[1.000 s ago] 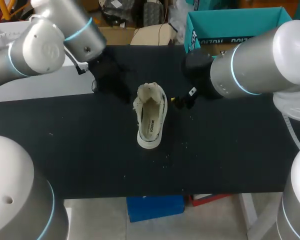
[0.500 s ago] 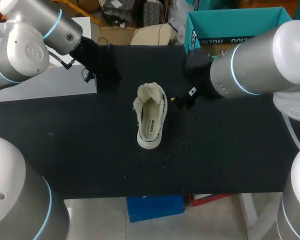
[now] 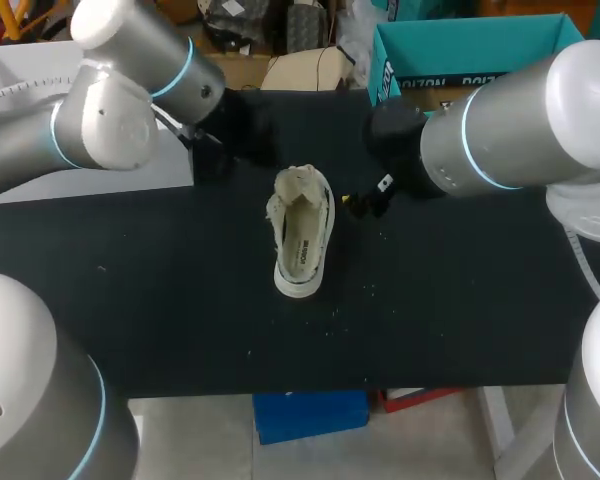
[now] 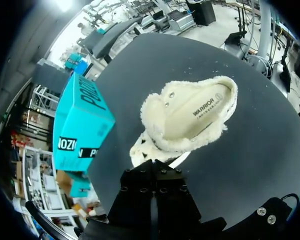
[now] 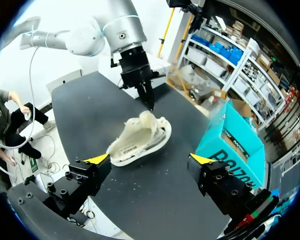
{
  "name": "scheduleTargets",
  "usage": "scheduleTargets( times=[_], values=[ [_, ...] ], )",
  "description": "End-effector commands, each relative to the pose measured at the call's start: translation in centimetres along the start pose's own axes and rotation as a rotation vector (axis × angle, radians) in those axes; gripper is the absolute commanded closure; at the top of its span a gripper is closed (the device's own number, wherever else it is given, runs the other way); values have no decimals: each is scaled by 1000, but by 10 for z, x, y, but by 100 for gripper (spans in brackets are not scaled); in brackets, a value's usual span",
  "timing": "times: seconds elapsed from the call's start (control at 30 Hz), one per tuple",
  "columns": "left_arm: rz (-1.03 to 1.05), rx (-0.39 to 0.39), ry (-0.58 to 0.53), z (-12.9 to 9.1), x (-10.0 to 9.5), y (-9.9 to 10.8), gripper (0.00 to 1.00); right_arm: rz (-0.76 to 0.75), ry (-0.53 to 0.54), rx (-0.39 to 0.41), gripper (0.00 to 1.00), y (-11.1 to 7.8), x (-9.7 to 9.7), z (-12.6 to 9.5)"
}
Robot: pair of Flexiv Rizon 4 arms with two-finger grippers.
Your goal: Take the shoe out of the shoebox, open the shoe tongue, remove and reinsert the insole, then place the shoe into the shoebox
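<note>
Since L end effector [image 5: 150, 103], pressed together, hangs by shoe [image 3: 302, 235] tongue, it may shove shoe w/o gripping; R end effector [image 5: 149, 159] spread.

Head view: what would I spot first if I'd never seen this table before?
A fluffy white shoe sits alone in the middle of the black table, with its inside showing. Next you'd notice the bright teal shoebox at the table's far right edge. Then comes the right gripper, with its yellow-tipped fingers spread wide and facing the shoe.
</note>
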State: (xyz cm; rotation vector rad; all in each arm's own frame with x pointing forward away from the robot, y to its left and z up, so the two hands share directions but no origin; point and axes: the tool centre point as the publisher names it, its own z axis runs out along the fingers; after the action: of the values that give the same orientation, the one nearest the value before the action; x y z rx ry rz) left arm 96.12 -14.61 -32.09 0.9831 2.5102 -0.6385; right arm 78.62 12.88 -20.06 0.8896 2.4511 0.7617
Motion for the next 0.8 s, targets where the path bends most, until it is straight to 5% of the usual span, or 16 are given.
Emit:
scheduleTargets(
  times=[0.03, 0.4, 0.8],
  values=[
    [8, 34, 14, 16, -1, -8, 100, 1, 1, 0, 0, 0, 0, 1],
    [69, 128, 83, 12, 35, -50, 100, 1, 1, 0, 0, 0, 0, 1],
    [41, 149, 160, 46, 73, -52, 100, 1, 1, 0, 0, 0, 0, 1]
  ],
)
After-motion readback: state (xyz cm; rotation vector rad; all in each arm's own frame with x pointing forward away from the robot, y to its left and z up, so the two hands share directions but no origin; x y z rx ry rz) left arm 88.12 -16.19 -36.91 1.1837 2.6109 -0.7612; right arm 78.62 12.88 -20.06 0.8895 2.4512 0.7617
